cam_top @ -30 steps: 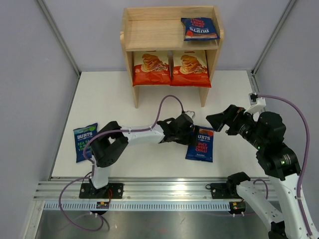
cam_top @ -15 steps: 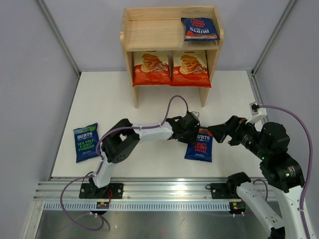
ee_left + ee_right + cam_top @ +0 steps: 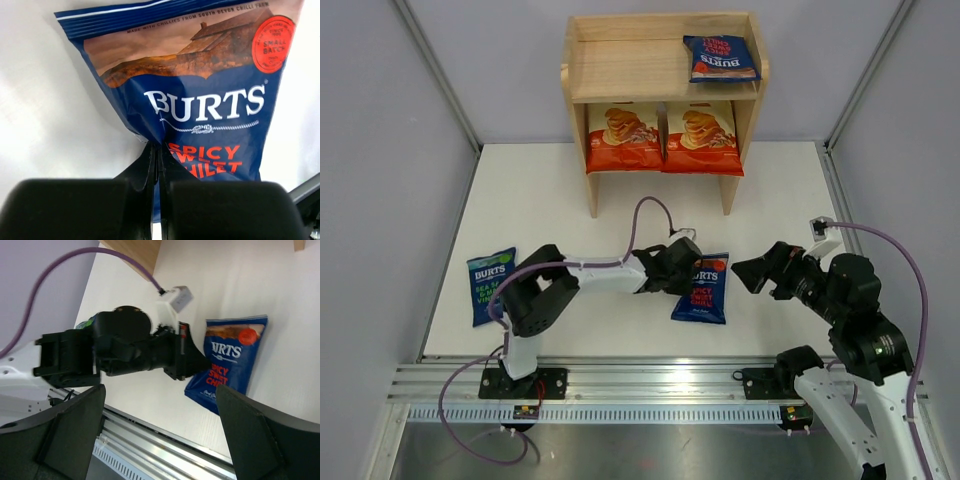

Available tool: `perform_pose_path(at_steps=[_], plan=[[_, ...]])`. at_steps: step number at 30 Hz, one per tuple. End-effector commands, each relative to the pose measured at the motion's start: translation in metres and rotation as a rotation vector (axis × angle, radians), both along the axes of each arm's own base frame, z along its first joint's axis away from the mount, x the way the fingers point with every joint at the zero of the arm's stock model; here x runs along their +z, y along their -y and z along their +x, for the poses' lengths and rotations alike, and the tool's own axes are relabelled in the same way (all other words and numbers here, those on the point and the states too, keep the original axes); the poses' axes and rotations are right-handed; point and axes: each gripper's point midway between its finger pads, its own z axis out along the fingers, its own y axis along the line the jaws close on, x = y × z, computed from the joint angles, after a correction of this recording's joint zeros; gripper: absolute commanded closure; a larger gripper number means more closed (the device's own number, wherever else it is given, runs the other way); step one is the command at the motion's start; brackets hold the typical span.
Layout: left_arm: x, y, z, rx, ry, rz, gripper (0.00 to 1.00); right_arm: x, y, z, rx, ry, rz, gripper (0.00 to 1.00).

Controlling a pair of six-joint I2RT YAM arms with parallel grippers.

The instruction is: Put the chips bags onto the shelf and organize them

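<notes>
Dark blue bag [image 3: 200, 115]: brand "BURTS"; flavour "SPICY" (lines beneath partly hidden); red roundel "SMALL BATCH"; top strip "MADE WITH CHILLIES FROM SOUTH DEVON CHILLI". Blue-green bag [image 3: 492, 287]: "BURTS", "SEA SALT & MALT VINEGAR".

Dark blue Burts chips bag [image 3: 210, 100], frame centre: glossy plastic film, creased near pinch. Light natural wood shelf [image 3: 620, 60], top centre: matt, faint grain. Cream-and-orange chips bags [image 3: 623, 137]: shiny film. White tabletop [image 3: 540, 200]: smooth, matt. Grooved metal rail [image 3: 640, 385], bottom: brushed finish. Left gripper [image 3: 159, 146]: black matt plastic.
</notes>
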Motion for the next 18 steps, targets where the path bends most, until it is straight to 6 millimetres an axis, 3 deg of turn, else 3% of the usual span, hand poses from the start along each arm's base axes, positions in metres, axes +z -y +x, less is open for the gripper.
perform_pose_path(at_steps=[1,3,5,6,7,8,9,11,12,13,14,15,16,18], plan=[[0.04,-0.02,0.019,0.176,0.117,-0.077,1.0,-0.007,-0.004,0.013,-0.03,0.004,0.058,0.01],[0.056,-0.033,0.02,0.227,0.16,-0.113,1.0,-0.027,-0.012,0.016,-0.019,-0.061,0.104,0.01],[0.067,-0.044,0.024,0.292,0.193,-0.137,1.0,-0.029,-0.029,0.018,0.048,-0.072,0.187,0.01],[0.064,-0.053,0.022,0.311,0.199,-0.137,1.0,-0.048,-0.035,0.02,0.046,-0.151,0.238,0.0],[0.08,-0.057,0.023,0.341,0.217,-0.183,1.0,-0.044,-0.043,0.023,0.076,-0.14,0.287,0.01],[0.084,-0.064,0.025,0.372,0.239,-0.186,1.0,-0.049,-0.048,0.024,0.084,-0.158,0.322,0.0],[0.088,-0.069,0.026,0.395,0.25,-0.201,1.0,-0.067,-0.052,0.026,0.072,-0.235,0.372,0.02],[0.101,-0.084,0.026,0.456,0.28,-0.233,1.0,-0.065,-0.059,0.032,0.088,-0.224,0.45,0.04],[0.107,-0.088,0.026,0.482,0.286,-0.259,1.0,-0.079,-0.062,0.032,0.071,-0.292,0.513,0.05],[0.114,-0.098,0.025,0.507,0.299,-0.284,1.0,-0.064,-0.067,0.035,0.113,-0.223,0.577,0.06],[0.12,-0.105,0.025,0.533,0.319,-0.3,1.0,-0.08,-0.068,0.035,0.101,-0.256,0.608,0.07],[0.127,-0.108,0.025,0.553,0.331,-0.339,1.0,-0.078,-0.069,0.037,0.087,-0.274,0.666,0.07],[0.122,-0.117,0.023,0.57,0.338,-0.339,1.0,-0.07,-0.07,0.039,0.1,-0.233,0.696,0.07],[0.152,-0.125,0.022,0.598,0.386,-0.46,1.0,-0.072,-0.074,0.039,0.106,-0.238,0.713,0.07]])
